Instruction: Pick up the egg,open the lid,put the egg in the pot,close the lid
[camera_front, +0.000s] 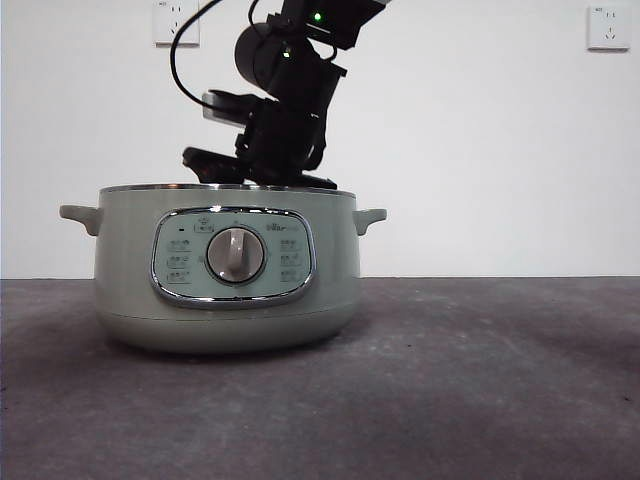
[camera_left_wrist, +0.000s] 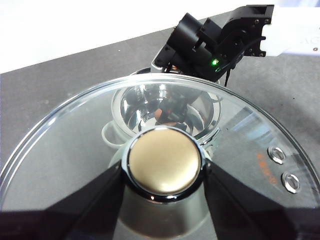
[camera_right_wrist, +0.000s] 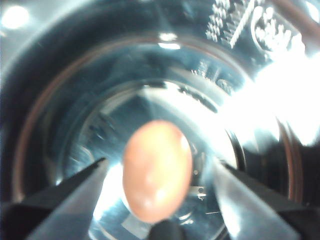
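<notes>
Egg (camera_right_wrist: 157, 170) — reddish-brown, low centre of the right wrist view, between the spread jaws of the right gripper (camera_right_wrist: 157, 200), neither jaw touching it; shiny pot interior lies behind it. Pot (camera_front: 130, 260) — sage-green, left of centre in the front view, uncovered, right arm reaching into it from above. Lid (camera_left_wrist: 65, 150) — glass, its knob (camera_left_wrist: 164, 161) clenched by the left gripper (camera_left_wrist: 164, 172).

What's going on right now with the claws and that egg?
Left gripper shut on glass lid's knob, lid held off. Right gripper open inside sage-green pot; reddish-brown egg between its jaws. Nothing in the way.
</notes>
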